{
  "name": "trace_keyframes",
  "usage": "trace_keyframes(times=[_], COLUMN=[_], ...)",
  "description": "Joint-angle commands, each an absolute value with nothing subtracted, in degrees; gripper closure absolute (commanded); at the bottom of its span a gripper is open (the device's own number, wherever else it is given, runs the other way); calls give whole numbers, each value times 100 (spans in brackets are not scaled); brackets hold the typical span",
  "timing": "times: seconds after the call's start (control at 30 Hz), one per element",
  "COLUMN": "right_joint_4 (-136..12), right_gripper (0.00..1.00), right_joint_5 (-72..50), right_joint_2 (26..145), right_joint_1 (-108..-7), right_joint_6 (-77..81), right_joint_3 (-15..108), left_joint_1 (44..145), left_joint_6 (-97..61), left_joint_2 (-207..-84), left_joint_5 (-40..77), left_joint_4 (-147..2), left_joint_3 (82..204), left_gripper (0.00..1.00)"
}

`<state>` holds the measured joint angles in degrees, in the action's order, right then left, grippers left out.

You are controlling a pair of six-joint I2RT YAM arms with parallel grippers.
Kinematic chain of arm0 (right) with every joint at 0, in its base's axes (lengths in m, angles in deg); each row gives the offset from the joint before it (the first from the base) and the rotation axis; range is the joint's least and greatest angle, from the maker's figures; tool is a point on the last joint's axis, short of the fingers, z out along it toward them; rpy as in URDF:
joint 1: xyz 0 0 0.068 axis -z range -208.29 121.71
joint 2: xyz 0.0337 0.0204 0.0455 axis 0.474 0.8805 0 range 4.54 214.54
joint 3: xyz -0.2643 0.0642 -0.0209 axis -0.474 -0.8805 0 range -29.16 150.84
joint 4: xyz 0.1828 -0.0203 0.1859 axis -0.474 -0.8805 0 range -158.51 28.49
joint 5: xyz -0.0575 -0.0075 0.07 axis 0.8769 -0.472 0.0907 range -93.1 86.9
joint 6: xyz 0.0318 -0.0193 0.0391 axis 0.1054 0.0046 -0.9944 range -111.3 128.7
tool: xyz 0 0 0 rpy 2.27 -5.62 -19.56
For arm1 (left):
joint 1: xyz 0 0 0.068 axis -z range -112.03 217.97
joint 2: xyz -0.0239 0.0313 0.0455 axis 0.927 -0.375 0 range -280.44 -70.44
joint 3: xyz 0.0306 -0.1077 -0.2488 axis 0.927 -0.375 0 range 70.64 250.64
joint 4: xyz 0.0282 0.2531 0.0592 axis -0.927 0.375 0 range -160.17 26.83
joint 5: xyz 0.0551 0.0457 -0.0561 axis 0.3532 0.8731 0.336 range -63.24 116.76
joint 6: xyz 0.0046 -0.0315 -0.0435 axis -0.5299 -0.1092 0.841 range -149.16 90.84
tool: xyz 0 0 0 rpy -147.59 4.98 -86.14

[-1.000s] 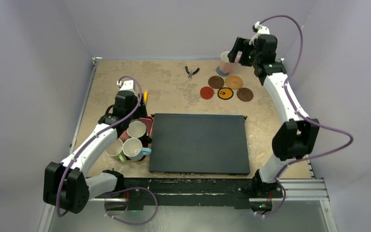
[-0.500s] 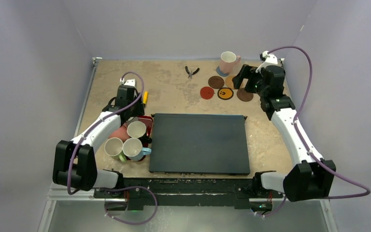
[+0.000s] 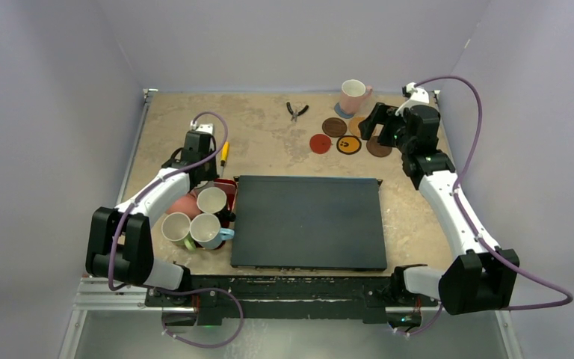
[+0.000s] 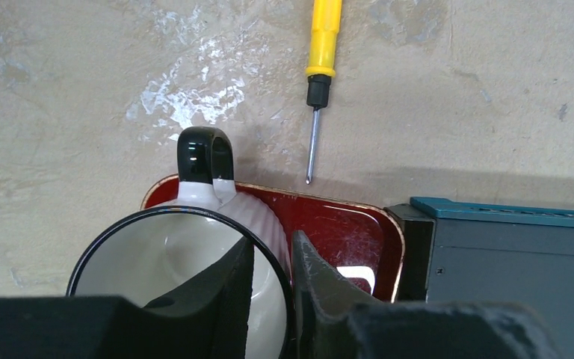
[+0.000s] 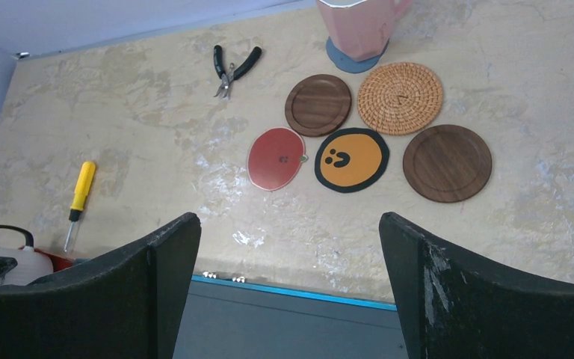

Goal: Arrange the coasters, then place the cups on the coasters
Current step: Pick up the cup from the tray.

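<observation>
My left gripper (image 4: 273, 250) is shut on the rim of the white cup (image 4: 149, 262) with the black handle (image 4: 204, 153): one finger is inside it, the other outside against its ribbed wall. That cup stands in the red tray (image 4: 344, 232). More cups (image 3: 205, 229) crowd the tray beside it. The pale pink cup (image 5: 359, 26) stands on the grey-blue coaster (image 5: 351, 61). Near it lie the dark brown (image 5: 318, 105), cork (image 5: 400, 97), red (image 5: 275, 158), yellow (image 5: 351, 158) and brown wood (image 5: 447, 162) coasters. My right gripper (image 5: 288, 224) hangs open and holds nothing, above the table by those coasters.
A large dark grey case fills the middle of the table, its left edge against the tray. A yellow screwdriver (image 4: 321, 45) lies just beyond the tray. Pliers (image 5: 233, 69) lie at the back, left of the coasters.
My left gripper has come down at the tray and closed on the white cup's rim. My right gripper has drawn back from the pink cup, which now stands alone on the grey-blue coaster.
</observation>
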<state>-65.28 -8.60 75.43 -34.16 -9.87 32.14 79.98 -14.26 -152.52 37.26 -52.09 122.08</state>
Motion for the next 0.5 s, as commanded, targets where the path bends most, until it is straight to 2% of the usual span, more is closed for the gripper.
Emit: trace_keyframes(times=[0.0,0.1,0.47], right_joint_4=[-6298,-6332,-6565], right_gripper=[8,8,8], right_joint_5=[-881,-881,-833], right_joint_2=[7372,7343,7115], right_joint_1=[-3394,-3392,-3392], right_joint_6=[-1076,-1066,-994], right_joint_3=[3127,3113,3183], left_joint_1=[7962,7968,7966], left_joint_6=[-1681,-1762,-1908], left_joint_2=[-15277,-15291,-14151], left_joint_5=[3876,3717,3859], left_joint_4=[-5260,-5169,-5856], left_joint_3=[12414,12464,12038], left_gripper=[82,99,100])
